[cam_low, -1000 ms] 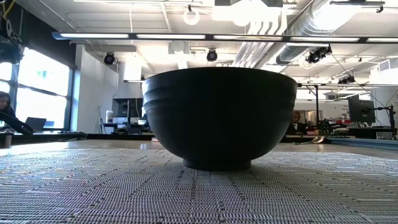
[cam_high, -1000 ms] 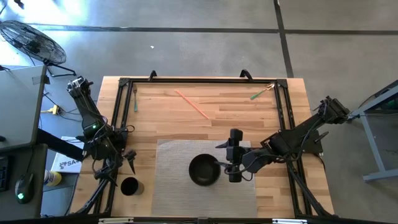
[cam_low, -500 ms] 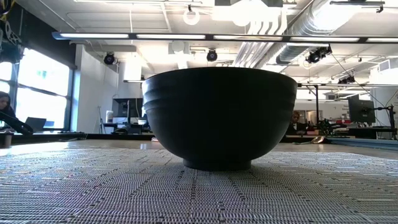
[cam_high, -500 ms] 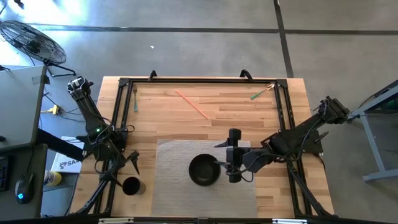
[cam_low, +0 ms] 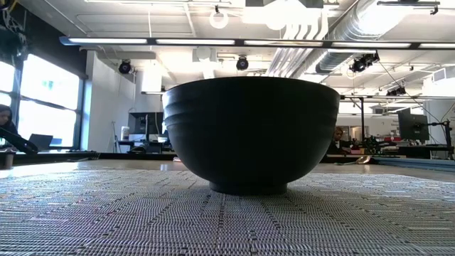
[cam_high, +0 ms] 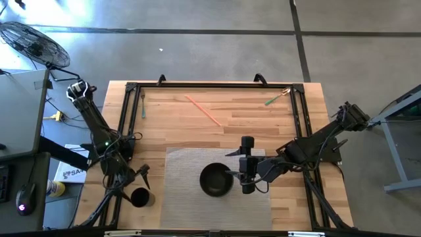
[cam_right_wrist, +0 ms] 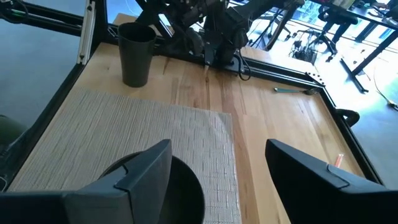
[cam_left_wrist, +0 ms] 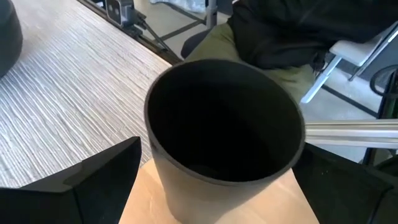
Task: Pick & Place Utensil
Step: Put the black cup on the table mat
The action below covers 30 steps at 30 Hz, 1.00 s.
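A black cup [cam_high: 139, 197] stands upright on the wood at the near left, beside the woven mat [cam_high: 181, 204]. My left gripper [cam_high: 142, 176] hovers just on its far side, open; in the left wrist view its fingers stand on either side of the cup [cam_left_wrist: 224, 137] without touching. A black bowl [cam_high: 215, 180] sits on the mat and fills the low view [cam_low: 250, 135]. My right gripper [cam_high: 232, 164] waits open at the bowl's right rim. A green fork [cam_high: 143, 104], a pink stick [cam_high: 202, 109] and a green utensil [cam_high: 275, 99] lie along the far side.
A black metal frame [cam_high: 210, 85] runs around the tabletop. The right wrist view shows the cup [cam_right_wrist: 137, 53], the left arm [cam_right_wrist: 205, 31] behind it and the fork [cam_right_wrist: 298, 90]. Bare wood [cam_high: 217, 135] lies between the mat and the utensils. A seated person [cam_left_wrist: 280, 37] is beyond the near edge.
My left gripper has moved toward the table's near edge, staying open at the black cup. The cup has shifted slightly toward the mat; the bowl and my right arm have kept still.
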{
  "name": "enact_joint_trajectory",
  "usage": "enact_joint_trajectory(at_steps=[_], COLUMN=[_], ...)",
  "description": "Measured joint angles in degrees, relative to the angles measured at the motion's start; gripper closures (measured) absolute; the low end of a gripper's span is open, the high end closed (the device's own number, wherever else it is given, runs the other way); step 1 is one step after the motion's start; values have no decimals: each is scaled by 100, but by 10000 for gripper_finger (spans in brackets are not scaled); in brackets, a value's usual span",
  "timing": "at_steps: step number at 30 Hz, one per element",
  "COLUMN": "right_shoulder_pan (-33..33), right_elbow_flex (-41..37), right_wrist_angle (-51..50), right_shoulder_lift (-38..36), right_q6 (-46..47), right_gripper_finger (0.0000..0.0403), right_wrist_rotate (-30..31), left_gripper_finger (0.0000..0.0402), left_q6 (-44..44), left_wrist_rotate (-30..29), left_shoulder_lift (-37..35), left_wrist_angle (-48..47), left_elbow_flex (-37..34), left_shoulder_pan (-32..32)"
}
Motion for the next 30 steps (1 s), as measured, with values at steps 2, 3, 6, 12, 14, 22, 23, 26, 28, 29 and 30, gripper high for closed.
enact_joint_trajectory(at_steps=[2, 3, 6, 12, 14, 22, 23, 26, 28, 29, 30], right_shoulder_pan=[0, 0, 2, 1, 1, 1, 2, 1, 1, 2, 2], right_elbow_flex=[0, 0, 0, 0, 0, 0, 0, 0, 0, 0, 0], right_wrist_angle=[23, 31, 37, 33, 35, 63, 83, 117, 118, 118, 118], right_shoulder_lift=[0, 0, 0, 0, 0, 0, 0, 0, 0, 0, 0], right_q6=[-24, -26, -36, -36, -37, -117, -124, -128, -128, -128, -128], right_gripper_finger=[148, 148, 148, 148, 148, 148, 148, 148, 148, 148, 148], right_wrist_rotate=[2, 0, 0, 0, 0, 0, -2, -2, -2, -5, -15], left_gripper_finger=[2, 2, 2, 2, 2, 2, 2, 2, 2, 2, 2], left_q6=[0, 0, 0, -6, -40, -237, -241, -326, -368, -369, -369], left_wrist_rotate=[-34, -63, -223, -513, -515, -534, -534, -695, -773, -785, -790], left_shoulder_lift=[207, 315, 575, 1004, 1144, 1554, 1569, 1593, 1593, 1593, 1593], left_wrist_angle=[186, 266, 484, 953, 1072, 1435, 1495, 1592, 1591, 1590, 1589], left_elbow_flex=[0, 0, 0, 0, 0, 0, 0, 2, 2, 2, 2], left_shoulder_pan=[0, 0, 0, 0, 0, 0, 0, 0, 1, 2, 2])
